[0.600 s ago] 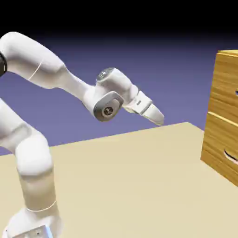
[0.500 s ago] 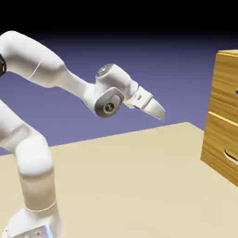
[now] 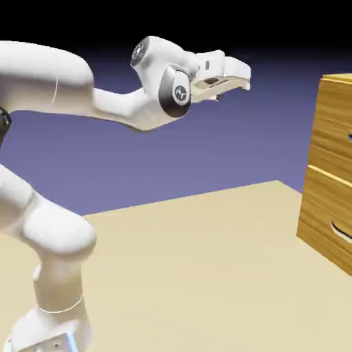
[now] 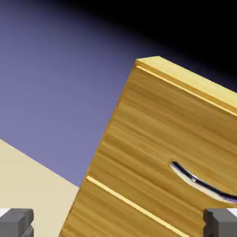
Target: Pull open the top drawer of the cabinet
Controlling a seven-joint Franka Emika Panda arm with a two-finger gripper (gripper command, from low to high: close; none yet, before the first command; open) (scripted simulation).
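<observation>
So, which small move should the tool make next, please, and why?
Probably ease the open tool forward toward the curved metallic handle, correcting its aim on the way: the golden-brown wooden top drawer looks closed, a gap remains before the cabinet, and the handle sits off-centre in the hand view.

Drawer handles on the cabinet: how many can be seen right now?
2. One is on the top drawer, a curved metallic handle; the other is on the drawer below, a curved handle. Any further ones may be cut off by the frame.
</observation>
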